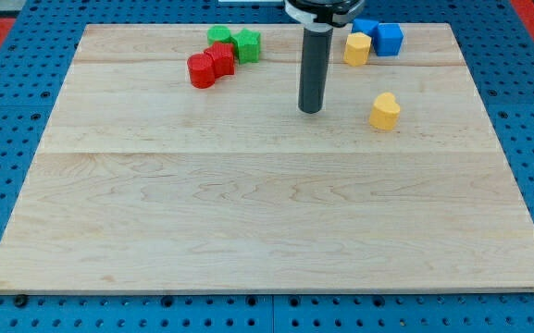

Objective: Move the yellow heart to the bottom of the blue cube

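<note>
The yellow heart [385, 111] lies on the wooden board at the view's upper right. The blue cube [389, 39] sits near the board's top edge, above the heart, with a second blue block [365, 27] touching its left side. A yellow block [357, 48] stands just left of the blue cube. My tip [311, 109] rests on the board to the left of the yellow heart, apart from it by a clear gap, and below the yellow block.
Two green blocks [218, 36] [246, 44] and two red blocks [202, 71] [220, 60] cluster at the view's top, left of my rod. The wooden board [267, 213] lies on a blue pegboard surface.
</note>
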Available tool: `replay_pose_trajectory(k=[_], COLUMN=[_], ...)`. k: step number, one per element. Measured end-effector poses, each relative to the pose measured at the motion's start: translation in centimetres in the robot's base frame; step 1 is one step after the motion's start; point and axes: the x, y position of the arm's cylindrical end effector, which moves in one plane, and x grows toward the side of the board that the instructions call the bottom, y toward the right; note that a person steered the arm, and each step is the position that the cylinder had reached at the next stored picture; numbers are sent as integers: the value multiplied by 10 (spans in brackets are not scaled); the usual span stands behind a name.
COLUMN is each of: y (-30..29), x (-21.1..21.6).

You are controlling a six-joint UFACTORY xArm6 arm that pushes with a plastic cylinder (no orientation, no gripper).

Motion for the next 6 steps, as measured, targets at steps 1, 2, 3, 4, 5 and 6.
replay_pose_trajectory(k=[1, 2, 3, 4, 5, 6], y=[38, 57, 60, 88, 105, 106], x=[41, 69, 79, 54, 16, -15])
